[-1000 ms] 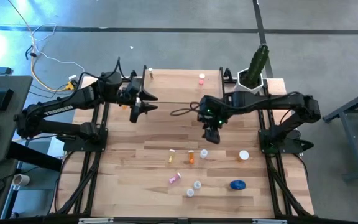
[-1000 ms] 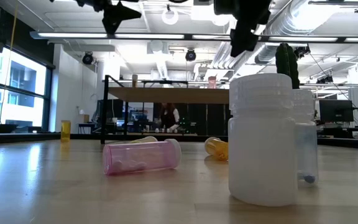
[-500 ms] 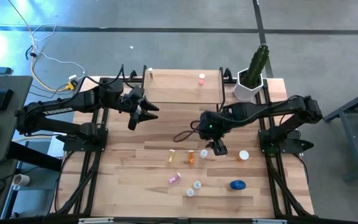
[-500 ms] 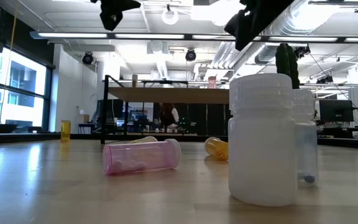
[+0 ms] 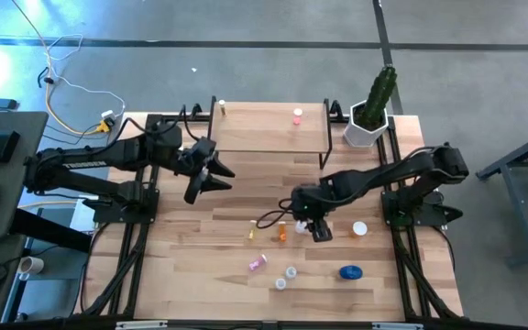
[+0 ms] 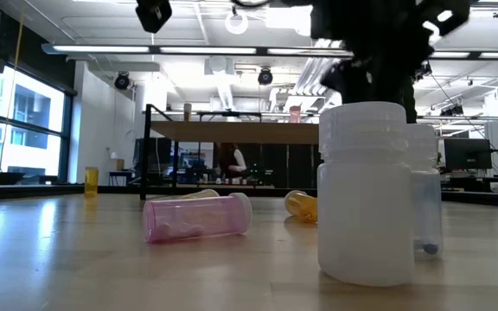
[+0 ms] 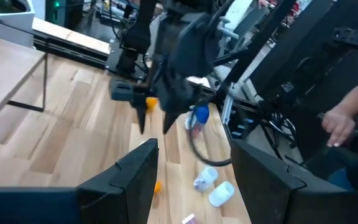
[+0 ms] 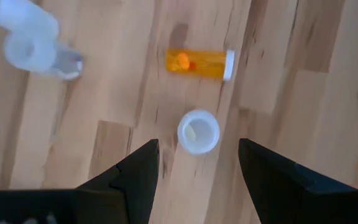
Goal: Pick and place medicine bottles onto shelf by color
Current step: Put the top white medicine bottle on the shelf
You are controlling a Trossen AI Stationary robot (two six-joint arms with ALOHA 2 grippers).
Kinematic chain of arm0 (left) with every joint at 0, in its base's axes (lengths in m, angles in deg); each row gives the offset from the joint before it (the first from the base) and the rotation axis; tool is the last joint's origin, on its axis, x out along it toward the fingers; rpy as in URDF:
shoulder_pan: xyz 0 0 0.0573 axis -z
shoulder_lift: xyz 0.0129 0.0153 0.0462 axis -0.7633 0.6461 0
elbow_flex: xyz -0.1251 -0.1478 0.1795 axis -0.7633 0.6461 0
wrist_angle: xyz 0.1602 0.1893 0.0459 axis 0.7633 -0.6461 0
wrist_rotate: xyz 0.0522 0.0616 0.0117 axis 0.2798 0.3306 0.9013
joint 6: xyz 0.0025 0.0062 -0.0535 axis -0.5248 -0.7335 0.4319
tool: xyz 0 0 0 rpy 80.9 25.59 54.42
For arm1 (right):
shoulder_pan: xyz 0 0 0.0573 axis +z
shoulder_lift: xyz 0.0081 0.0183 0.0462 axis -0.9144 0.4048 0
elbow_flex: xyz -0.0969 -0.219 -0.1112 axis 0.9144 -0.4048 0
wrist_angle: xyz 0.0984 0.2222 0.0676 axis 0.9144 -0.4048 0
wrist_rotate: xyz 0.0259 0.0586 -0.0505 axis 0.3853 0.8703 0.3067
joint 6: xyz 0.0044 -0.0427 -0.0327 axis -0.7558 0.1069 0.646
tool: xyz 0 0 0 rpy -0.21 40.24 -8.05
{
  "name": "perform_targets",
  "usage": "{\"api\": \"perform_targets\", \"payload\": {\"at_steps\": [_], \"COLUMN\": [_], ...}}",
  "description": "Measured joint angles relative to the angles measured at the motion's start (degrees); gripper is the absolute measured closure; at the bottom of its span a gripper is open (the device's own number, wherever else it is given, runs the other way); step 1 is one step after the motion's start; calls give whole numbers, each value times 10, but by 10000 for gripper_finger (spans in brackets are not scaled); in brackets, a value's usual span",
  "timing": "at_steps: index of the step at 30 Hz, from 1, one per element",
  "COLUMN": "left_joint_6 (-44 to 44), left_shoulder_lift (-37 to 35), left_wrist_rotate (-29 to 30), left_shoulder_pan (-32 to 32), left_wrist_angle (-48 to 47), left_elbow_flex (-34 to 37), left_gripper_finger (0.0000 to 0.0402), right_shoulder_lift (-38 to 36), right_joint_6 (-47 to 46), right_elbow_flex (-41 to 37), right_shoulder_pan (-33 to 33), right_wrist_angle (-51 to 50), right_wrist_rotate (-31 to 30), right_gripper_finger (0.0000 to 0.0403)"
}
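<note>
Small pill bottles lie scattered on the table's near half: a white one (image 5: pixel 301 225) standing upright, an orange one (image 5: pixel 282 235) on its side, a yellowish one (image 5: pixel 253 229), a pink one (image 5: pixel 258 263), two clear ones (image 5: pixel 286 277), a white one (image 5: pixel 359 228) and a blue jar (image 5: pixel 350 271). The shelf (image 5: pixel 269 136) stands at the far edge and carries a pale bottle (image 5: pixel 222 107) and a pink one (image 5: pixel 297 115). My right gripper (image 8: pixel 197 168) is open, pointing down over the upright white bottle (image 8: pixel 198 132) without touching it. My left gripper (image 5: pixel 211 174) is open and empty, in the air at the left.
A white pot with a green cactus (image 5: pixel 371 117) stands at the far right beside the shelf. In the low view a large white bottle (image 6: pixel 373 194) fills the foreground, with the pink bottle (image 6: pixel 199 216) lying beside it. A person's hand (image 7: pixel 337 127) shows beyond the table.
My right gripper has moved toward the table's near edge and down, from in front of the shelf to above the white and orange bottles. My left gripper has drifted a little toward the near edge. No bottle has moved.
</note>
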Motion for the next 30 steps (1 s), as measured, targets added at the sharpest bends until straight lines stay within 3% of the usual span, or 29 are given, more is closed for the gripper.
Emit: {"api": "perform_targets", "payload": {"at_steps": [6,30], "left_joint_6": [4,13], "left_shoulder_lift": [0,0], "left_wrist_rotate": [39,41], "left_shoulder_pan": [13,16], "left_wrist_angle": [0,0], "left_elbow_flex": [0,0], "left_gripper_finger": [209,209], "right_shoulder_lift": [0,0], "right_joint_6": [-8,-43], "right_elbow_flex": [-46,-140], "right_shoulder_pan": [4,3], "right_wrist_angle": [83,227], "right_wrist_rotate": [-1,-3], "right_gripper_finger": [192,192]}}
